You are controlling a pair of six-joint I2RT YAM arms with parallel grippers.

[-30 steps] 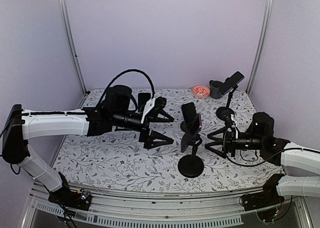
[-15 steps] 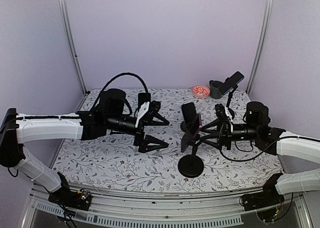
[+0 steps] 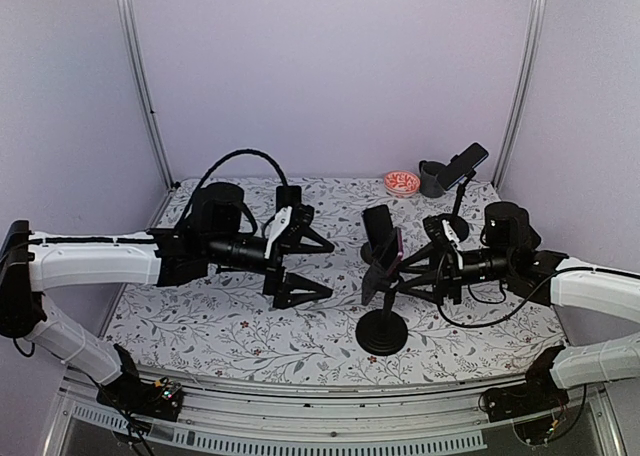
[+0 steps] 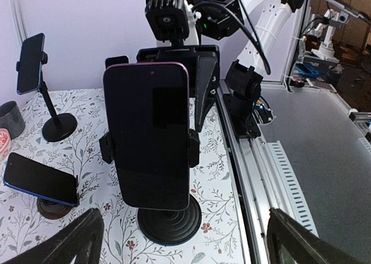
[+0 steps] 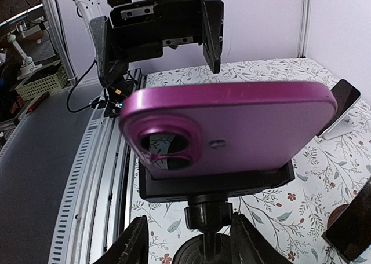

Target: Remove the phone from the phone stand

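A phone with a magenta back (image 5: 232, 125) and dark screen (image 4: 152, 136) stands upright, clamped in the black phone stand (image 3: 382, 333) at mid-table; the top view shows the phone (image 3: 386, 248) edge-on. My right gripper (image 3: 403, 278) reaches in from the right behind the phone, and in its wrist view the right gripper (image 5: 188, 232) has its fingers either side of the stand's neck (image 5: 207, 215). The right finger is against the collar and a gap shows at the left one. My left gripper (image 3: 325, 269) hangs wide open in front of the screen, apart from it; in its own view the left gripper (image 4: 182, 241) holds nothing.
A second phone on a tall stand (image 3: 462, 164) is at the back right, beside a grey cup (image 3: 432, 179) and a red bowl (image 3: 402, 183). A blue phone (image 4: 40, 180) leans on a low round holder. The table's metal front rail (image 4: 255, 177) runs close by the stand.
My right arm has swung in towards the stand and its jaws have narrowed round the neck. The left arm has drawn back a little to the left, still wide open.
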